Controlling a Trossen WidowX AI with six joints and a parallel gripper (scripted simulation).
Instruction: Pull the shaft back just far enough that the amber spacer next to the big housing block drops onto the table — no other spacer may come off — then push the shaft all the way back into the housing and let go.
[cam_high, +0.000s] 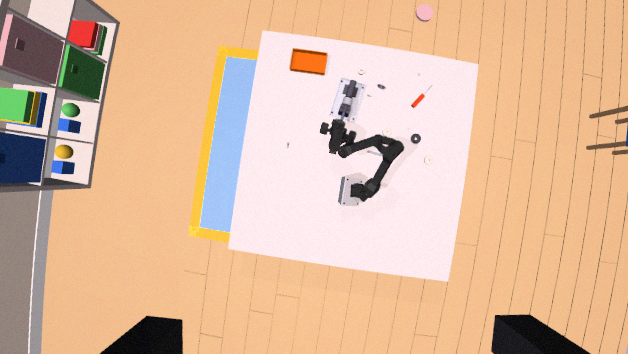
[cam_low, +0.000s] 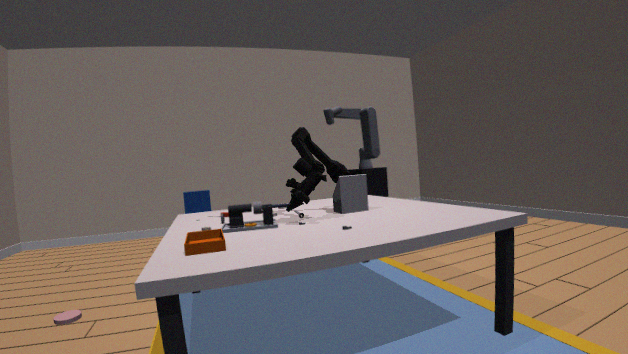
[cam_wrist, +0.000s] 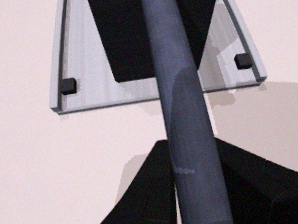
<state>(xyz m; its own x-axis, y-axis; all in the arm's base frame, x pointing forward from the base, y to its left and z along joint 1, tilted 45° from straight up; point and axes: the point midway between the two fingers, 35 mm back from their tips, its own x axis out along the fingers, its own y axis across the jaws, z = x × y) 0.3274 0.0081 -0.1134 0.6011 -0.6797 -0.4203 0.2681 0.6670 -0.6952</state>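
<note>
The shaft (cam_wrist: 182, 100) (cam_low: 280, 205) runs out of the black end post (cam_low: 268, 214) (cam_wrist: 135, 45) toward my gripper. My gripper (cam_wrist: 181, 146) (cam_low: 289, 209) is shut on the shaft, outside the post. The big dark housing block (cam_high: 350, 88) (cam_low: 236, 216) stands at the other end of the base plate (cam_high: 334, 112) (cam_wrist: 82, 65). The amber spacer (cam_low: 250, 224) lies low at base-plate level, below the gap between block and post. A light grey spacer (cam_high: 347, 100) (cam_low: 257, 207) is still up at shaft height, beside the post. A gap shows between it and the block in the exterior view.
An orange tray (cam_high: 308, 62) (cam_low: 205, 243) stands beyond the fixture. A red-handled screwdriver (cam_high: 418, 101), a black ring (cam_high: 415, 138), pale rings (cam_high: 428, 160) (cam_high: 361, 71) and a dark disc (cam_high: 381, 86) lie to the fixture's right in the top view.
</note>
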